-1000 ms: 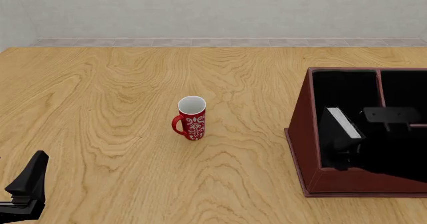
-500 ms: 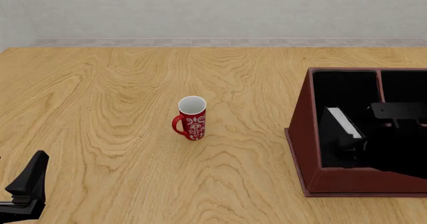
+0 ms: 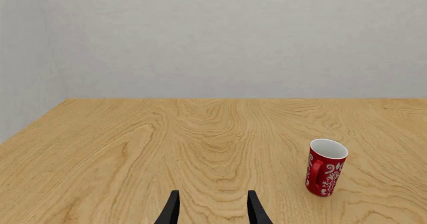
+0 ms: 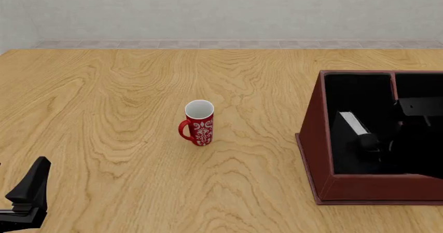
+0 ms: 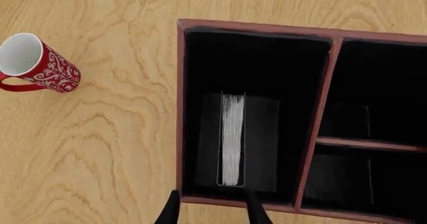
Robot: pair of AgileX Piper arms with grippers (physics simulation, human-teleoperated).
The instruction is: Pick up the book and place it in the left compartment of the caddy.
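Observation:
The black book [image 4: 351,125] stands in the left compartment [image 4: 356,90] of the red-brown caddy [image 4: 315,134], white page edges up. The right wrist view looks down on the book [image 5: 232,139], which stands free inside the compartment [image 5: 253,64] near the caddy's [image 5: 180,109] front wall. My right gripper [image 5: 210,211] is open above that wall, holding nothing. In the front view the right gripper [image 4: 374,144] is a dark shape over the caddy, just right of the book. My left gripper [image 4: 28,186] rests open at the table's near left corner.
A red patterned mug [image 4: 199,124] stands upright mid-table, left of the caddy; it also shows as the mug [image 3: 325,168] ahead of the left gripper [image 3: 212,211] and the mug [image 5: 37,62] beside the caddy. Two shorter sections [image 5: 373,109] lie past the divider.
The right arm has drawn back to the right and upward, away from the book. The book stays put in the compartment. The left arm has not moved.

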